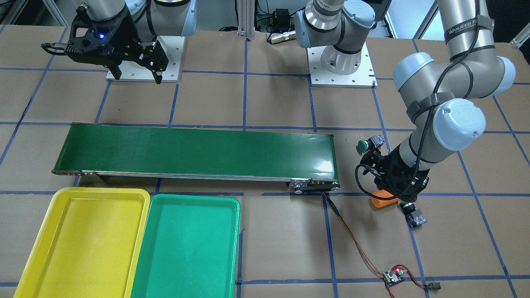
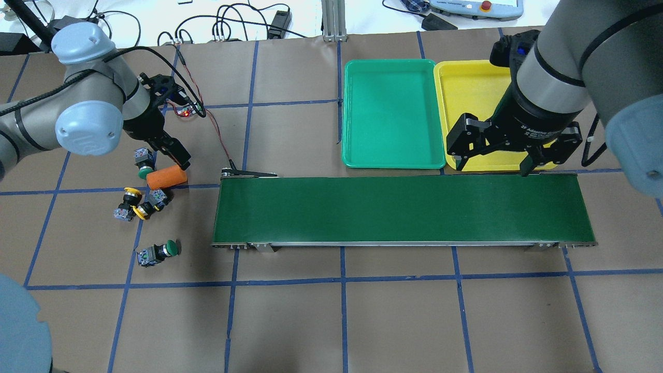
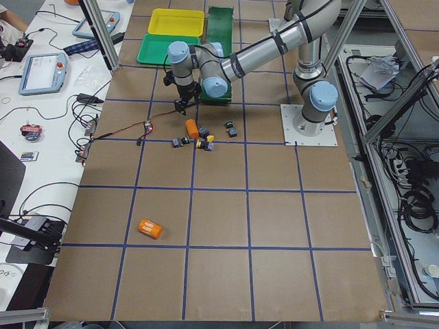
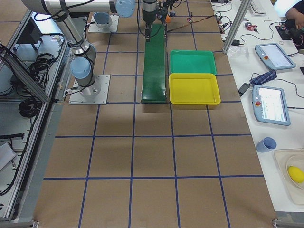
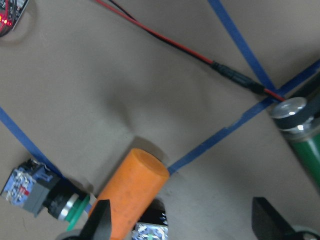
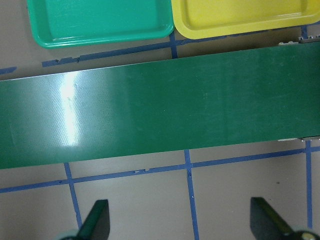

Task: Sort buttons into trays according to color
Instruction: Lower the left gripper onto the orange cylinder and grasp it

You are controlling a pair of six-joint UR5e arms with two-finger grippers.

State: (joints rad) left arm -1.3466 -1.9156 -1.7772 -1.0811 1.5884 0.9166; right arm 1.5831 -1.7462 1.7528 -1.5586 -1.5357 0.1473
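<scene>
Orange cylinder [image 5: 132, 192] at left tool [image 5: 180, 205] — jaws wide, empty; right tool [image 2: 491, 170] raised beside belt [image 2: 404, 210] — wide, empty.

the table [image 2: 404, 321] is brown cardboard, crossed by a grid of blue tape lines. across the middle of the overhead view the conveyor belt [image 2: 399, 210] is dark green and glossy, with a silver edge rail. above it, right of centre, the green tray [image 2: 391, 114] is a minty green and the yellow tray [image 2: 466, 77] a bright lemon. at the left, the yellow-capped buttons [image 2: 132, 193] and the green-capped buttons [image 2: 171, 248] have black bodies and grey-blue blocks. the cylinder [image 2: 166, 177] among them is plain orange. the wire [image 5: 170, 43] is red and black. the arms [image 2: 83, 127] are silver-grey with pale blue caps.
</scene>
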